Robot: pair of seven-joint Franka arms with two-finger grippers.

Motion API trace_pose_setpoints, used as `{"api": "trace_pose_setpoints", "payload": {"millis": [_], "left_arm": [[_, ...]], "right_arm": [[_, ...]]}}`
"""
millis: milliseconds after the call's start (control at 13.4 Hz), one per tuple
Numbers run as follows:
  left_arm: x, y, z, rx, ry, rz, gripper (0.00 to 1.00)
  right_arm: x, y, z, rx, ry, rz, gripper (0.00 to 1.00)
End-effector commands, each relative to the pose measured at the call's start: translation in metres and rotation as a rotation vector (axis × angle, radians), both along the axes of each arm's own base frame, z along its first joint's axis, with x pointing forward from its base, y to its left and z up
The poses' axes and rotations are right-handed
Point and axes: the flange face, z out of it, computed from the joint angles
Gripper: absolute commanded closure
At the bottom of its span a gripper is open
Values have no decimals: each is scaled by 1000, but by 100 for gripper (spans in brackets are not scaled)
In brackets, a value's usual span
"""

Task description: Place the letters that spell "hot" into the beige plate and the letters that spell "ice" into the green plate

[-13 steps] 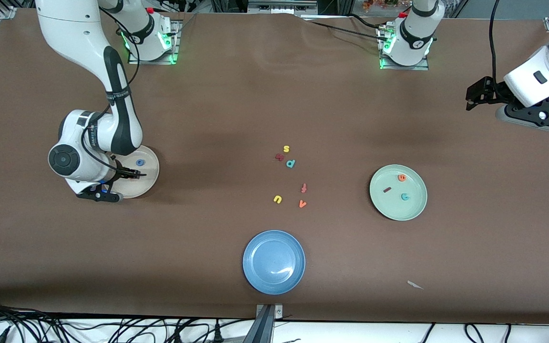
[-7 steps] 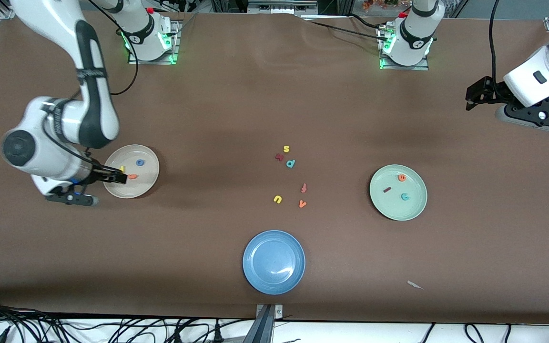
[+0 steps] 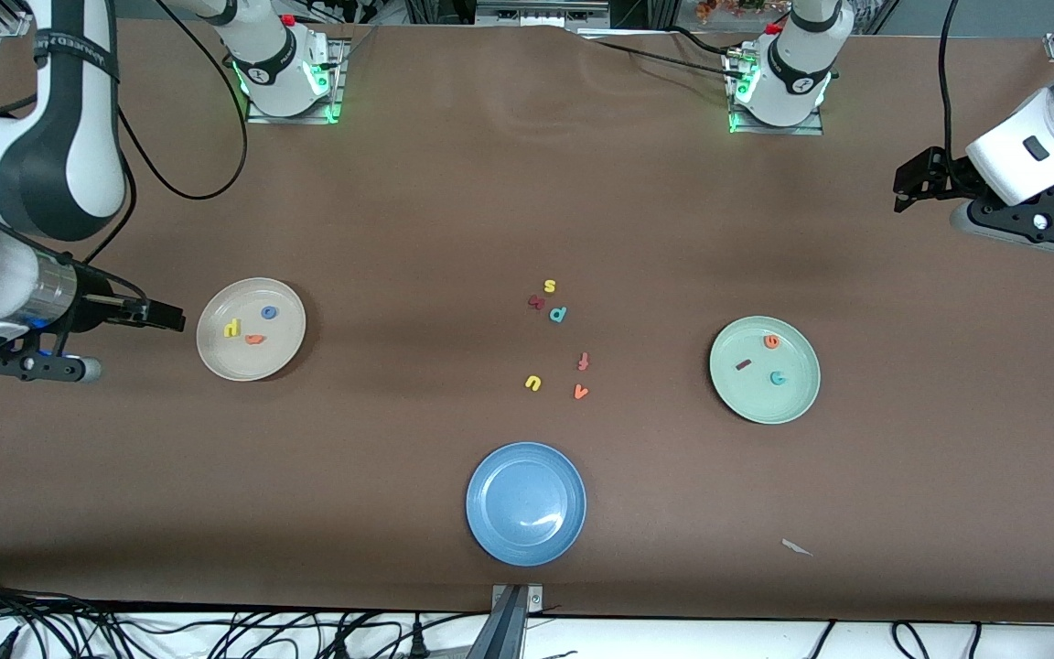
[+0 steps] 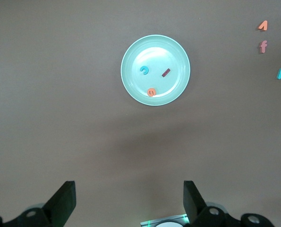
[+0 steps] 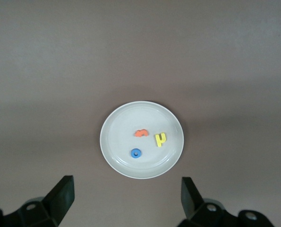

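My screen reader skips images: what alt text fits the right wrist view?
A beige plate on a brown table holds an orange t, a yellow h and a blue o. The open right gripper frames it.

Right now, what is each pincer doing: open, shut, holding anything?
Left pincer: open, empty, waiting high over the table's left-arm end.
Right pincer: open, empty, up beside the beige plate.

h, o and t lie in the beige plate, toward the right arm's end; i, c, e lie in the green plate.
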Motion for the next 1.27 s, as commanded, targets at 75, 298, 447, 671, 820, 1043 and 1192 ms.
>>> {"api": "trace_pose_setpoints", "payload": {"millis": [75,298,447,671,820,1043,1192], "left_arm": [[-1,-2,3,-30,0,5,0],[-2,-2,3,-30,-1,5,0],[-2,-2,3,-30,0,5,0],[-2,-2,3,-29,2,5,0],[-2,-2,3,-30,3,4,0],[-3,-2,4,-30,2,1,0],[-3,-2,3,-30,5,1,0]], "right_arm": [[5,0,17,-7,-13,18,0],[6,-7,24,-6,-10,4,1],[11,-16,32,-21,-16,11,1],[17,-17,37,-24,13,41,1],[15,-12,53,-60,-14,46,1],[8,-14,65,-78,-31,48,1],[-3,-19,66,-73,-41,44,2]]}}
